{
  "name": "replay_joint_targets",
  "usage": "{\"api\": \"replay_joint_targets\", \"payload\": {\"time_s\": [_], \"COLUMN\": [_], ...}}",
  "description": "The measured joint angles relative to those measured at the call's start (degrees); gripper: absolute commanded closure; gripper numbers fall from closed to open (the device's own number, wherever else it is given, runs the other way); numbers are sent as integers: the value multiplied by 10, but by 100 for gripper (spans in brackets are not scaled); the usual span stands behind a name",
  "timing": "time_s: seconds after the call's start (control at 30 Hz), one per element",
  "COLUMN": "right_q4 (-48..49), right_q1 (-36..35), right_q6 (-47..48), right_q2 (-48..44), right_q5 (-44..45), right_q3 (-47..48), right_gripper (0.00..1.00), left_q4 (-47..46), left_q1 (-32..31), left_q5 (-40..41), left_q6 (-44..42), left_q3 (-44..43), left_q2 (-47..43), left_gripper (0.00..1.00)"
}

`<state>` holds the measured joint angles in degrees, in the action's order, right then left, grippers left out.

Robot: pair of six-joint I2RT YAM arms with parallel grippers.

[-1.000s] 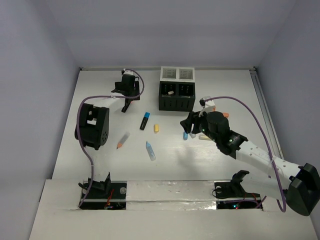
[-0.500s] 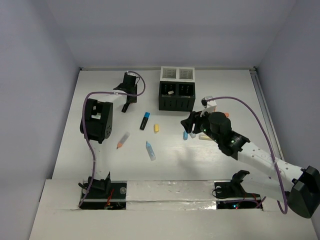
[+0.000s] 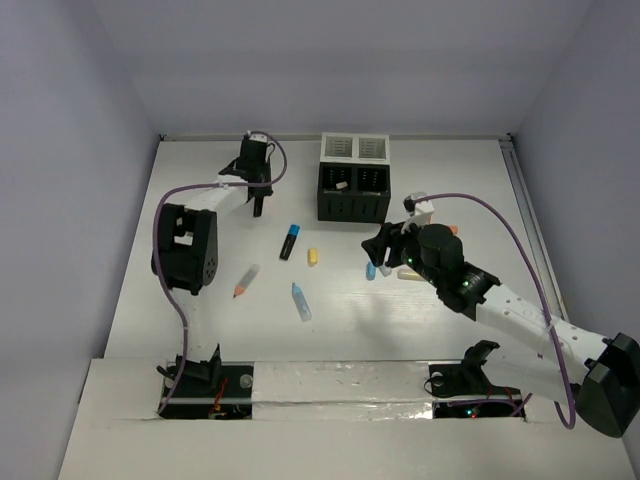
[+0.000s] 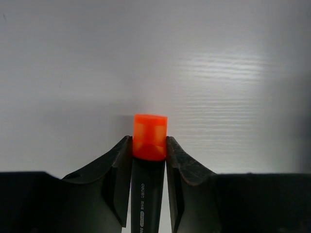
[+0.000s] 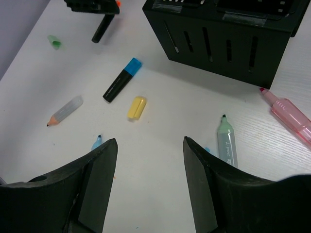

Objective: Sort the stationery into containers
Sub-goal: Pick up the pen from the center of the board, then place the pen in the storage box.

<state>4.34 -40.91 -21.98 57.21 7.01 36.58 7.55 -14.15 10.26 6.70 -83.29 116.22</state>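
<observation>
The left gripper [image 4: 148, 141] is clamped on a black marker with an orange cap [image 4: 150, 137], one finger pressing on each side of it, at the far left part of the table [image 3: 380, 330], to the left of the organizer [image 3: 352, 192]. The right gripper [image 5: 149, 141] hangs with its fingers wide apart and nothing between them, above the table near the black half of the organizer. Below it lie a teal highlighter [image 5: 226, 141], a pink highlighter [image 5: 290, 116], a yellow highlighter [image 5: 136, 107], a blue-capped marker [image 5: 121, 80] and a short pencil [image 5: 64, 111], all outside the organizer.
</observation>
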Motion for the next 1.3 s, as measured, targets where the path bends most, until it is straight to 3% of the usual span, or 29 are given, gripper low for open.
{"api": "replay_joint_targets", "payload": {"time_s": [0.1, 0.23, 0.4, 0.6, 0.83, 1.3], "right_q4": [0, 2, 14, 20, 35, 50], "right_q1": [0, 0, 0, 0, 0, 0], "right_q6": [-1, -3, -3, -3, -3, 1], "right_q2": [-2, -5, -11, -12, -11, -8], "right_q5": [0, 1, 0, -2, -6, -19], "right_q3": [0, -1, -19, -26, -27, -30], "right_gripper": [37, 37, 37, 37, 37, 37], "left_q4": [-15, -104, -222, -295, -298, -321], "left_q1": [0, -19, -79, -114, -114, -122], "left_q5": [-47, -100, -122, -145, -133, -127], "left_q6": [32, 82, 101, 119, 121, 120], "left_q3": [-2, -16, -65, -134, -217, -310], "left_q2": [-59, -152, -165, -70, 58, 149], "left_gripper": [100, 100, 100, 100, 100, 100]}}
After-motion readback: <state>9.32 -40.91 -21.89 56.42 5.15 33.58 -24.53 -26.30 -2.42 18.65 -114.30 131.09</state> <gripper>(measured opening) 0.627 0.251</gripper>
